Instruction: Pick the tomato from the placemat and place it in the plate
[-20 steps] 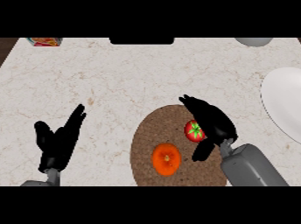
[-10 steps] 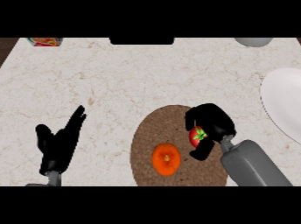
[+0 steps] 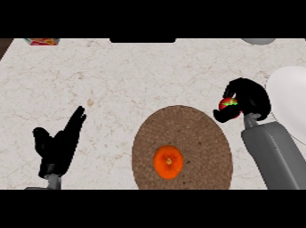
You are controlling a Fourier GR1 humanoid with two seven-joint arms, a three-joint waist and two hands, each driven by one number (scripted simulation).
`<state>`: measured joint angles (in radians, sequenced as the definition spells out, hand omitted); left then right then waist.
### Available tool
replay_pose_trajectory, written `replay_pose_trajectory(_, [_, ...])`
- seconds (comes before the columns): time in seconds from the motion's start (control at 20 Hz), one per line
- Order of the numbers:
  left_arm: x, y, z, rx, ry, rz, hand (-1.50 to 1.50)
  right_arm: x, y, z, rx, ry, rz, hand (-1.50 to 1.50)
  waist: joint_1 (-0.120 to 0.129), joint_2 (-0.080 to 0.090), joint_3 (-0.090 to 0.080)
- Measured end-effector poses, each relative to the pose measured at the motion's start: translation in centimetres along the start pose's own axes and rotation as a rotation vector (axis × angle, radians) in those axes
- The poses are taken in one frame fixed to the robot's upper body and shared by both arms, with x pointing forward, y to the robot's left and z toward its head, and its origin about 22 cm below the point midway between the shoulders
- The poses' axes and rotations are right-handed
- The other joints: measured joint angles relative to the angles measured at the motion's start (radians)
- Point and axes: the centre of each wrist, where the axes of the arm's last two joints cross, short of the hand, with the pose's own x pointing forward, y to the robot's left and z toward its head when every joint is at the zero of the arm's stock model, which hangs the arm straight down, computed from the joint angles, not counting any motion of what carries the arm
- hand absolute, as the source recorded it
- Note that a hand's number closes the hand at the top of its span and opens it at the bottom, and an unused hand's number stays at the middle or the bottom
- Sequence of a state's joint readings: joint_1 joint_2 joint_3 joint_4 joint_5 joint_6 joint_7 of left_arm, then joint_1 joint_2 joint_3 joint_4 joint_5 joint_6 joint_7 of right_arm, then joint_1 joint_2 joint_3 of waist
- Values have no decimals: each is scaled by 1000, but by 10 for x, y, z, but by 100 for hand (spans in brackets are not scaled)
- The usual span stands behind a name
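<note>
A red tomato (image 3: pixel 228 103) with a green top sits inside the curled fingers of my right hand (image 3: pixel 251 99), held above the counter between the round brown placemat (image 3: pixel 182 129) and the white plate (image 3: pixel 299 103) at the right edge. The hand hides much of the tomato. An orange fruit (image 3: pixel 168 162) lies on the placemat's near half. My left hand (image 3: pixel 58 143) rests open at the lower left, fingers up, away from everything.
A small red and yellow box (image 3: pixel 42 42) lies at the counter's far left corner. A grey bowl (image 3: pixel 259 41) shows at the far right edge. A dark slab (image 3: pixel 142 40) sits at the middle of the back edge.
My right hand closed on the tomato, lifted it off the placemat and carried it right, toward the plate. The left hand stayed still.
</note>
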<state>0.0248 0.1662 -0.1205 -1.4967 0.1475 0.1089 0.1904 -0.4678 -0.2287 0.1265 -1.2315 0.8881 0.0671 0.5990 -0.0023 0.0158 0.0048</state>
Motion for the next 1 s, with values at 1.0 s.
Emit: replay_pose_trajectory(1.0, [15, -20, -8, -78, -34, -28, 0, -13, -147, -58, -1009, 716, -126, 150, 96, 29, -1])
